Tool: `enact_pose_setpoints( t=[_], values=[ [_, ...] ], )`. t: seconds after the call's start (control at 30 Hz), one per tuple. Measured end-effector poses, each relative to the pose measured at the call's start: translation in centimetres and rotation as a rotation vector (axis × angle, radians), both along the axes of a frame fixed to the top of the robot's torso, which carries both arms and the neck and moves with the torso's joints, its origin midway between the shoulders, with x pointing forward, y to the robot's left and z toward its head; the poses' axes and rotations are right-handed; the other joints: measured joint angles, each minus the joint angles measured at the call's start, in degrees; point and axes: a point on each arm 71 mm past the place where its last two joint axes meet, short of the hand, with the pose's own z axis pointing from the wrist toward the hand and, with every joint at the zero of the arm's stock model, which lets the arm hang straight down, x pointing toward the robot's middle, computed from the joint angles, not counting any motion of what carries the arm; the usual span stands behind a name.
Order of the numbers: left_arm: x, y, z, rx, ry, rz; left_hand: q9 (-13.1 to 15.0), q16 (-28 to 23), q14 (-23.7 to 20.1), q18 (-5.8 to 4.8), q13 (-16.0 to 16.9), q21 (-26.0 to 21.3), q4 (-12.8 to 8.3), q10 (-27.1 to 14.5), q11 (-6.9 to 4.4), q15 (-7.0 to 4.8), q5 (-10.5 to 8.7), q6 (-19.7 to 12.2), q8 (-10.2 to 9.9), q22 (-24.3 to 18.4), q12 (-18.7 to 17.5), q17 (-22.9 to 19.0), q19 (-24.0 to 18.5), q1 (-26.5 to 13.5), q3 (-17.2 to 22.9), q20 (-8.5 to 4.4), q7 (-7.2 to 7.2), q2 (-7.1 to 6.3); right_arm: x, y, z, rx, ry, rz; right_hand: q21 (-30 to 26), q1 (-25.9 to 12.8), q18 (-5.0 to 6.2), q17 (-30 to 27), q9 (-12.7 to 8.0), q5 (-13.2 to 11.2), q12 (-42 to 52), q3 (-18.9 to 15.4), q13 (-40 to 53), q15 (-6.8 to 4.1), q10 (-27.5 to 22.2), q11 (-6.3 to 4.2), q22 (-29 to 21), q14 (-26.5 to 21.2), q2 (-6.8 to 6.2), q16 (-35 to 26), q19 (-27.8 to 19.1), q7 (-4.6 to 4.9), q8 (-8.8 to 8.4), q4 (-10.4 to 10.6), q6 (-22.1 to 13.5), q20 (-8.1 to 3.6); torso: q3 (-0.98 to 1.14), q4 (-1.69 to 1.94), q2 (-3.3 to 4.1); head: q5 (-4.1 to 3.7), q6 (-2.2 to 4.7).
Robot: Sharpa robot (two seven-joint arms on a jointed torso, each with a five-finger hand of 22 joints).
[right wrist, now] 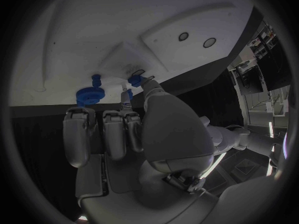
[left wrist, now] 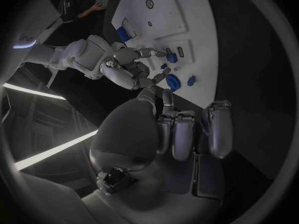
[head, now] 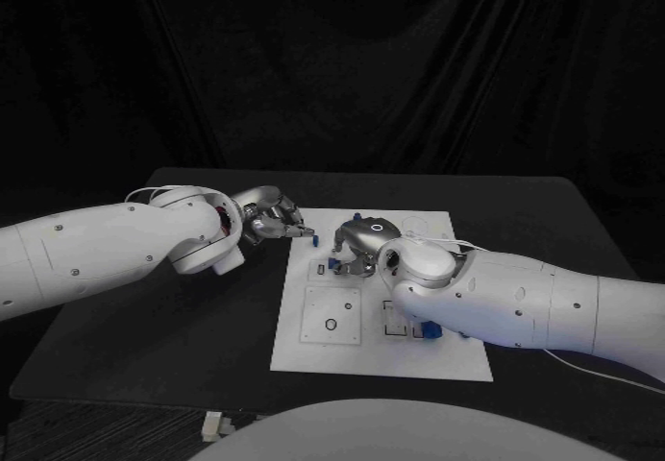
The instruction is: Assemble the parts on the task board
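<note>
The white task board (head: pixel 363 331) lies in the middle of the black table. My right hand (head: pixel 357 240) is over the board's far part. Its thumb and one finger close on a small blue part (right wrist: pixel 135 78) well above the board's surface, and its other fingers (right wrist: pixel 112 132) are curled in. A blue gear (right wrist: pixel 90 94) and a small blue peg (right wrist: pixel 96 77) sit on the board below. My left hand (head: pixel 278 223) hovers at the board's far left corner with its fingers (left wrist: pixel 187 132) curled in on nothing. Another blue part (head: pixel 430 331) stands near the board's front right.
In the left wrist view, more blue parts (left wrist: pixel 172 82) lie around my right hand (left wrist: pixel 131 67), and a further one (left wrist: pixel 123 34) stands farther along the board. The board (left wrist: pixel 162 15) has round holes and rectangular slots. Black table (head: pixel 166 336) surrounds the board.
</note>
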Motion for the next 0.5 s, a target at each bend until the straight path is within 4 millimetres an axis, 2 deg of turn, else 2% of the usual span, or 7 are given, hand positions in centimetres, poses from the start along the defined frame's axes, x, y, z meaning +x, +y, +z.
enact_pose_setpoints(
  t=[0.07,0.2,0.3,0.5],
  values=[
    [0.00,-0.03,-0.03,0.001,0.003,-0.001,-0.1,0.0,0.0,0.00,0.0,0.0,0.0,0.0,0.00,0.00,0.00,0.0,0.0,0.0,0.0,0.0,0.0,0.1,0.0,0.00,0.00,0.06,-0.02,0.08,-0.05,0.001,0.000,0.003,0.0,-0.3,0.00,0.0,0.0,-0.7,0.0,0.2,0.0,0.00,0.0,0.01,0.0,0.0,0.30,0.0,0.0,0.00,0.00,0.2,0.0,0.00,0.00,0.00,0.00,0.03,0.00],
    [0.02,-0.06,-0.09,0.004,0.007,-0.002,-0.2,-0.1,0.0,0.00,0.0,-0.1,0.0,0.0,0.01,0.00,0.00,0.0,0.0,0.0,0.0,0.0,0.0,0.1,0.0,0.00,0.00,0.14,-0.07,0.24,-0.12,0.003,0.002,0.011,0.0,-0.6,0.00,0.0,-0.1,-2.2,0.0,0.5,0.0,0.00,0.0,0.02,0.0,0.0,0.00,0.0,0.0,0.00,0.00,0.2,0.0,0.00,0.00,0.00,0.00,0.05,0.00],
    [0.04,-0.06,-0.12,0.006,0.010,-0.002,-0.3,-0.3,0.0,0.00,0.0,-0.3,0.0,0.0,0.01,0.00,0.00,0.0,0.0,0.0,0.0,0.0,-0.2,0.2,0.0,-0.20,0.00,0.21,-0.10,0.37,-0.16,0.005,0.003,0.016,0.0,-0.6,0.00,0.0,-0.1,-2.1,0.0,0.9,0.0,0.00,0.0,0.01,0.0,0.0,0.00,0.0,0.0,0.00,0.00,-0.2,0.0,0.00,0.00,0.00,0.00,0.05,0.00],
    [0.05,-0.10,-0.18,0.009,0.015,-0.004,-0.4,-0.3,0.0,0.00,0.0,-0.3,0.0,0.0,0.02,0.01,0.00,0.0,0.0,0.0,0.0,0.0,-0.2,0.3,0.0,-0.20,0.00,0.28,-0.03,0.53,-0.25,0.006,0.005,0.024,0.0,-0.6,0.00,0.0,-0.5,3.8,0.0,2.7,0.0,0.00,0.0,0.01,0.0,0.0,0.00,0.0,0.0,0.00,0.00,-1.6,0.0,0.00,0.00,0.00,0.00,0.02,0.00]
  ],
)
